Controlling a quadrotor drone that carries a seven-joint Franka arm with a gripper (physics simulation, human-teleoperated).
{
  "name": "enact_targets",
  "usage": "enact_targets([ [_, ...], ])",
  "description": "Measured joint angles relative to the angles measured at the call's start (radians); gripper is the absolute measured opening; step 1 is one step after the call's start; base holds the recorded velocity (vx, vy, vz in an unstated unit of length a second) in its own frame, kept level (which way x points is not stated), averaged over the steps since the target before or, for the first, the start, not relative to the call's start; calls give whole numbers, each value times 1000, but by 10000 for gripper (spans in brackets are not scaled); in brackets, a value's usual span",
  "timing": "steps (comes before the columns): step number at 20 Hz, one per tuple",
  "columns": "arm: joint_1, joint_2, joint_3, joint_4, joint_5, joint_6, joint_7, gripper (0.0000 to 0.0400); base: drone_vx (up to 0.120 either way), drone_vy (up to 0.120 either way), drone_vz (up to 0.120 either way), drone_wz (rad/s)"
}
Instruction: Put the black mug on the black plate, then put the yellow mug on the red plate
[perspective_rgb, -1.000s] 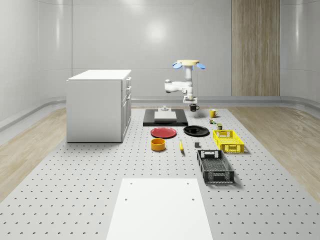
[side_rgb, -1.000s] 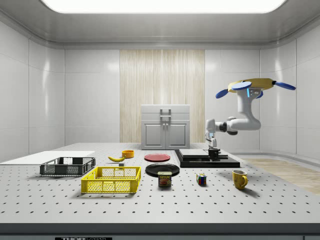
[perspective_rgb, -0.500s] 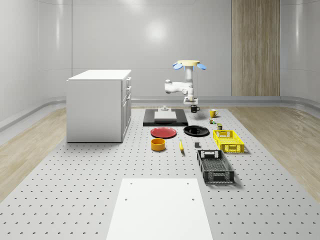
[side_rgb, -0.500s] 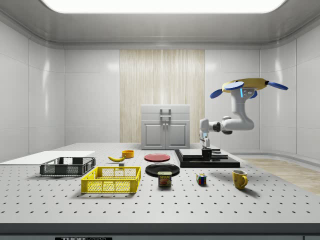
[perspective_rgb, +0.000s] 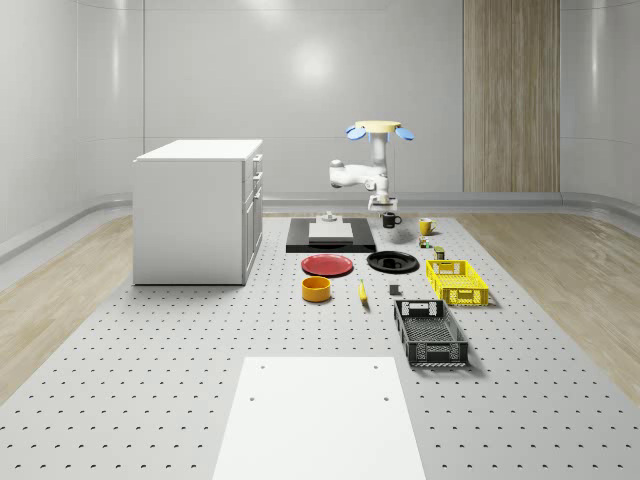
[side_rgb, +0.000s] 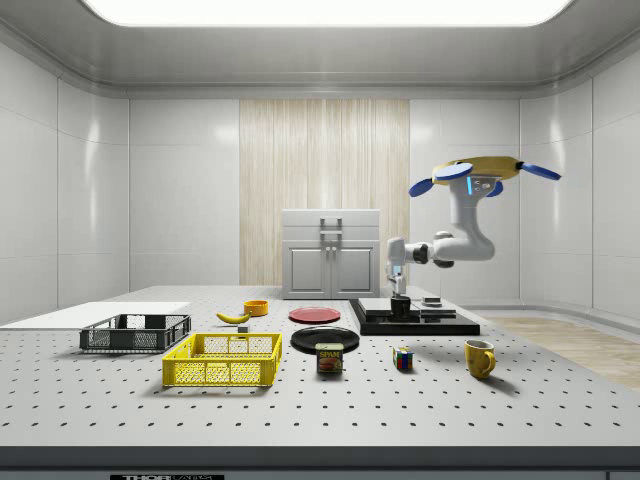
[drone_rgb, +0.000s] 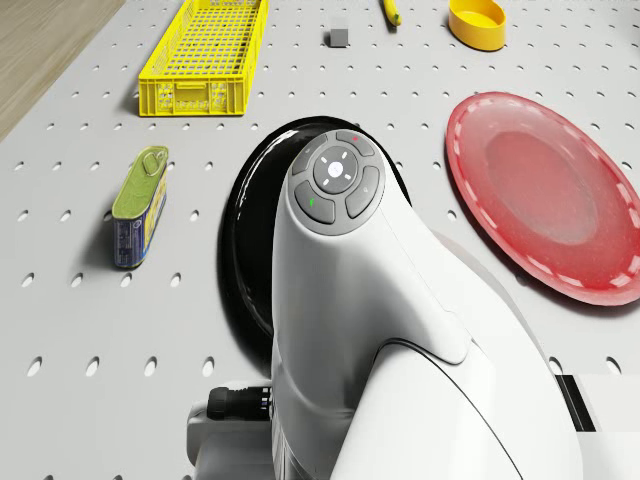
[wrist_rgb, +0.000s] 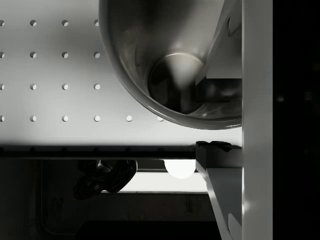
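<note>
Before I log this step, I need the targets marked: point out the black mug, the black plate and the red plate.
black mug (perspective_rgb: 389, 219), whole-scene view, on its side wall under the gripper.
black plate (perspective_rgb: 393, 262), whole-scene view, on its flat centre.
red plate (drone_rgb: 545, 195), drone view, on its inner well.

Arm (drone_rgb: 400, 330) hid most of black plate (drone_rgb: 245, 250); frame edges cropped red plate (drone_rgb: 545, 190) and black mug (wrist_rgb: 150, 55).

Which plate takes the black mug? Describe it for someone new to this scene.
Find the white cabinet on the table; a black slab lies beside it. Two plates sit just before that slab. The black plate, nearer the yellow crate, is the target; its neighbour is red.
</note>
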Motion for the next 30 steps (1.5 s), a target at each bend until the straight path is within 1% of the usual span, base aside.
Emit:
enact_targets([
  [3, 0, -5, 1, 0, 2, 4, 0, 110, 120, -93, 0, 0],
  [9, -1, -13, 1, 0, 5, 12, 1, 110, 120, 0, 0, 0],
  [11, -1, -16, 2, 0, 6, 15, 1, 110, 120, -80, 0, 0],
  [21, -2, -27, 3, 0, 11, 25, 2, 110, 120, 0, 0, 0],
  [26, -3, -32, 3, 0, 12, 29, 2, 110, 120, 0, -96, 0],
  [30, -3, -35, 4, 1, 14, 32, 2, 110, 120, 0, 0, 0],
])
